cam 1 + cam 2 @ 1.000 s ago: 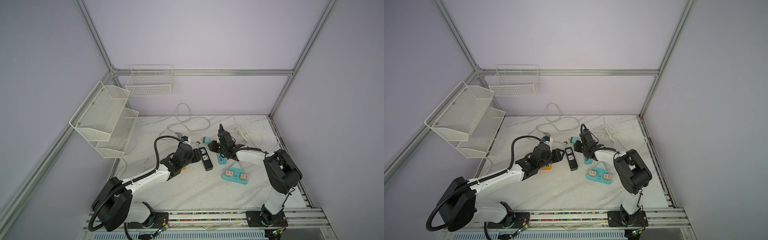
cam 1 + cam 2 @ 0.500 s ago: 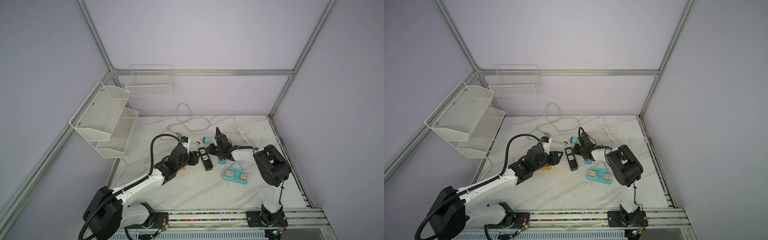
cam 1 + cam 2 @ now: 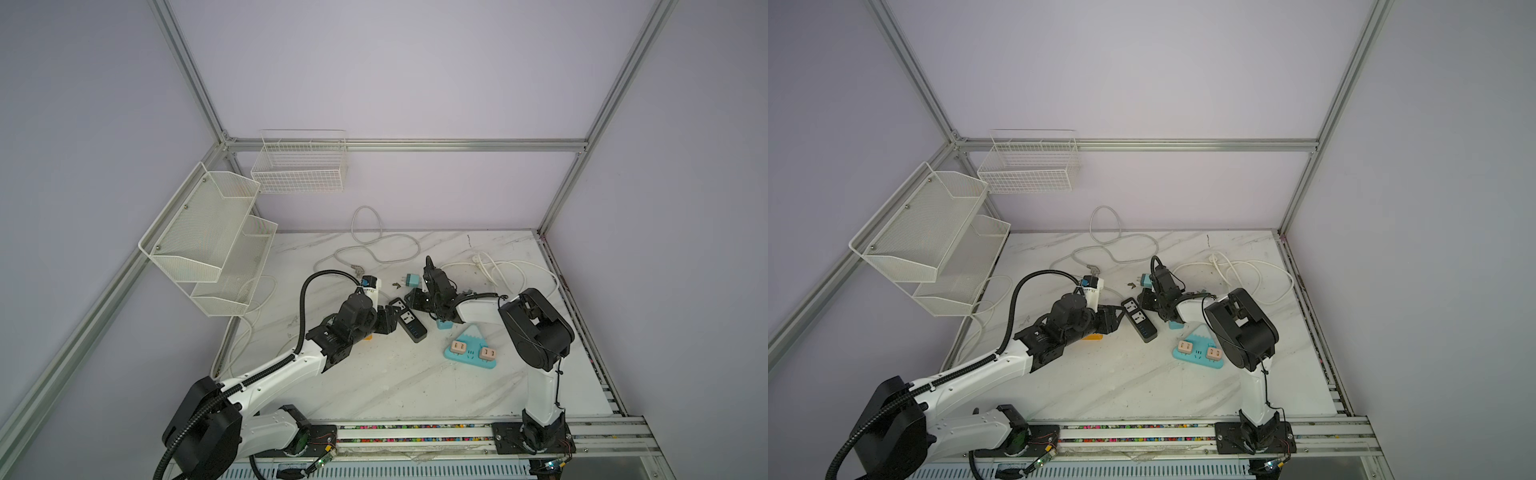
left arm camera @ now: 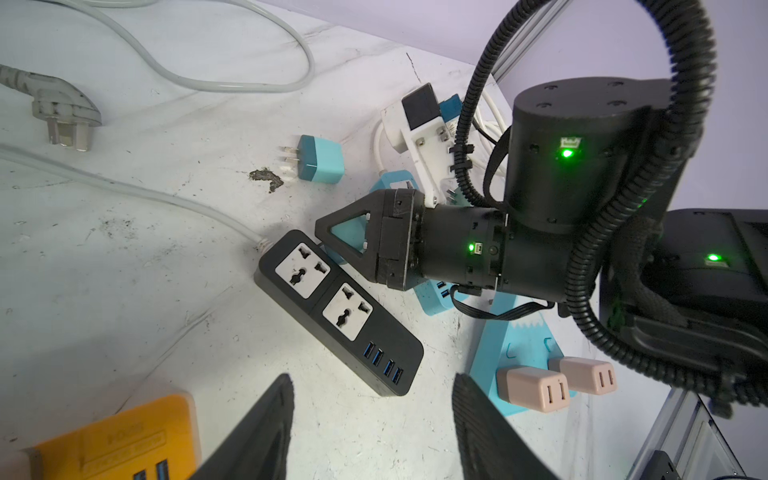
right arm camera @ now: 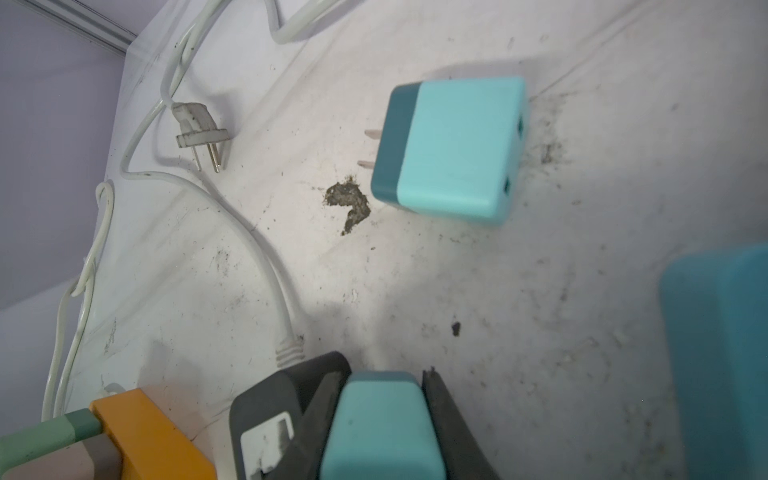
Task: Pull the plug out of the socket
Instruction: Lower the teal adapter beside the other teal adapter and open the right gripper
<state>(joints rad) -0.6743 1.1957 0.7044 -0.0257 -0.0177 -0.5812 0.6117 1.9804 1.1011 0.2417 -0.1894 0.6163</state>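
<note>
- Right claw (image 5: 380, 395) is clenched on the held teal plug (image 5: 378, 432), one finger on each side of its body.
- The held teal plug sits just off the cord end of the black power strip (image 4: 338, 311). It's not in either socket, and the left wrist view shows both socket faces empty.
- Can't tell whether the held plug is clear of the table (image 3: 374, 374) or resting on it.
- Left claw (image 4: 372, 411) is released: jaws apart, nothing between them. It's well above the table at the USB end of the black strip and not touching it.
- Loose teal plug (image 5: 453, 149) lies on its side on the table, prongs bare, near the right claw but apart from it. It shows in both top views, behind the black strip (image 3: 1145, 281).
- Orange power strip (image 4: 120, 440) lies under the left claw.
- Teal triangular socket board (image 3: 471, 347) is in front of the right arm, with two pink plugs (image 4: 532, 388) seated in it.
- White cords (image 3: 386, 249) are looped at the back of the table, and a grey plug (image 4: 62, 112) lies loose there.
</note>
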